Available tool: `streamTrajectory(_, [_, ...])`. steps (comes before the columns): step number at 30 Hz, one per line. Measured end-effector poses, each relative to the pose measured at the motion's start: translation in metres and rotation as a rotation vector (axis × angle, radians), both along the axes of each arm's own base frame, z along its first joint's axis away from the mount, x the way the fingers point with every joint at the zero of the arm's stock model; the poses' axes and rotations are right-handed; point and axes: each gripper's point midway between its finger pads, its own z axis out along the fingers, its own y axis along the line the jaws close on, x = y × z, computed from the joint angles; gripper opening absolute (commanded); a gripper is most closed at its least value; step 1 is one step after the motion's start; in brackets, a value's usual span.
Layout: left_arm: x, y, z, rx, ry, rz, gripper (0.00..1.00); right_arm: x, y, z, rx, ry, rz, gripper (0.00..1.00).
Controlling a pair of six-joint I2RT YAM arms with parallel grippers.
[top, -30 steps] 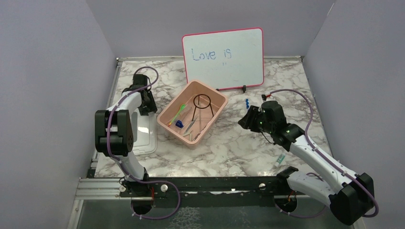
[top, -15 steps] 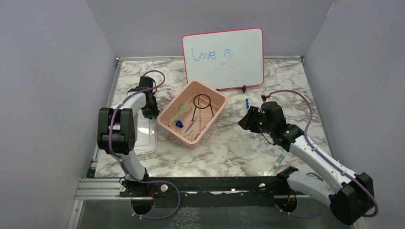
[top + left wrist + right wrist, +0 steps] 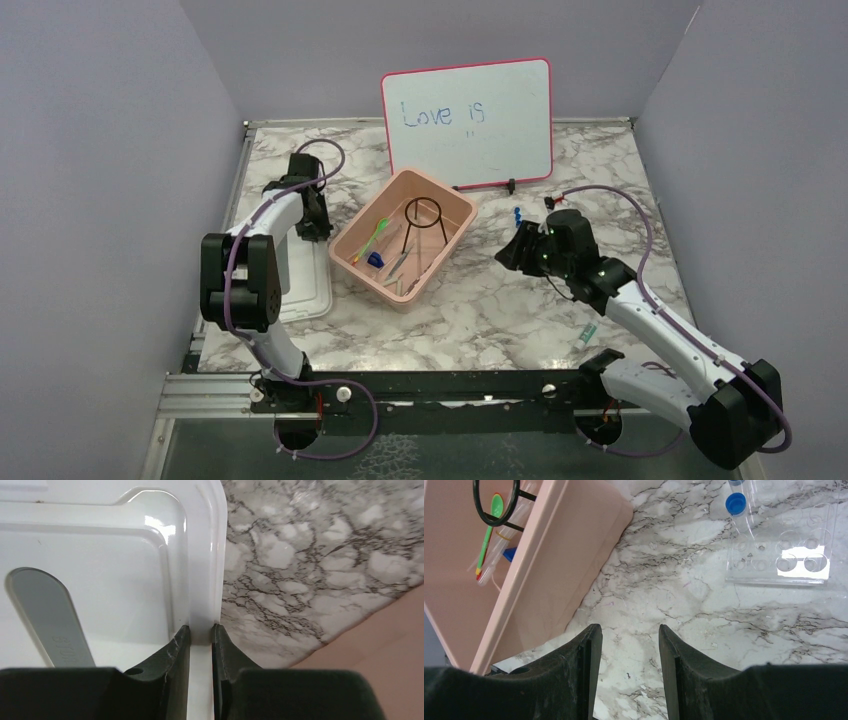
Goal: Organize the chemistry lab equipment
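Pinching, left gripper (image 3: 201, 630): jaws nearly closed on the rim of the white lid (image 3: 100, 555), left of the tub.
Right gripper (image 3: 629, 630): jaws parted, holding nothing, over the marble table (image 3: 684, 595).
Pink tub (image 3: 559, 565): holds the black ring stand (image 3: 423, 218) and the green-handled tool (image 3: 486, 535).
Blue-capped tubes (image 3: 736, 504): in the clear rack (image 3: 784, 560), right of the tub.

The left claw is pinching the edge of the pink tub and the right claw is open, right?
No. The left gripper is pinching the edge of the white lid, not the pink tub, as the left wrist view shows. The right gripper is open.
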Motion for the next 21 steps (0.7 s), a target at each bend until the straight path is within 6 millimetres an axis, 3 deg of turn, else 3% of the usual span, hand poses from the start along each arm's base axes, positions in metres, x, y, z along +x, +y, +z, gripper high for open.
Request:
streamTrajectory(7, [0.024, -0.009, 0.050, -0.033, -0.146, -0.073, 0.00, 0.007, 0.013, 0.019, 0.030, -0.020, 0.044, 0.50])
streamTrajectory(21, [0.048, -0.016, 0.108, -0.028, -0.300, -0.292, 0.00, 0.017, 0.040, 0.038, 0.099, -0.014, 0.139, 0.50])
